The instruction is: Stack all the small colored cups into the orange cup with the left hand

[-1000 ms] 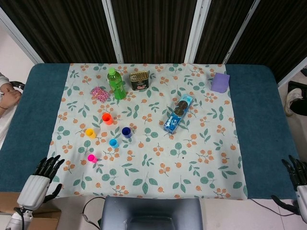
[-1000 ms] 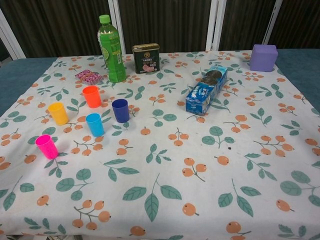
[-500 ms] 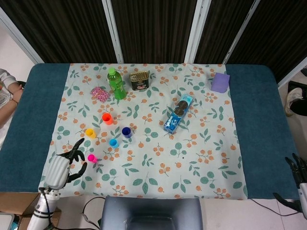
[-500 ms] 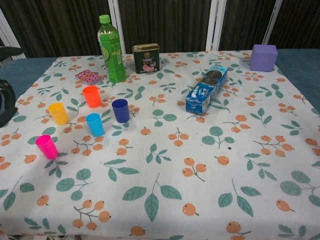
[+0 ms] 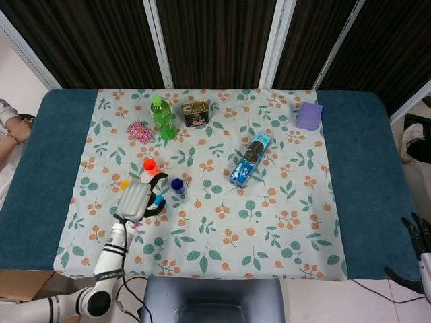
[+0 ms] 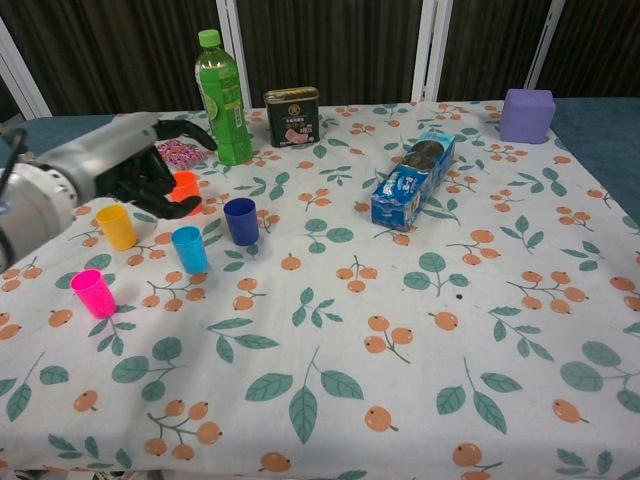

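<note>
backdrop: dark slatted panels (image 5: 209, 40) (white posts between) | table (image 5: 363, 168): teal | floor: pale

Beside the grey left hand (image 6: 140, 165) with black fingers stand orange cup (image 6: 186, 187), yellow cup (image 6: 116, 227), light-blue cup (image 6: 189, 249), navy cup (image 6: 241, 221) and pink cup (image 6: 93, 293). Beyond it stands a green bottle (image 6: 222, 98). The tablecloth (image 6: 400, 350) is white with teal leaves and orange fruit.

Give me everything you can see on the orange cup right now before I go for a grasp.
The orange cup is a small, plain, plastic-looking tumbler, standing upright and open-mouthed on the floral tablecloth. Nothing shows stacked in it in the head view. It stands nearer the robot than the green bottle and left of the dark blue cup. In the chest view the left hand overlaps its left side with fingers open in front of it; actual contact cannot be confirmed.
</note>
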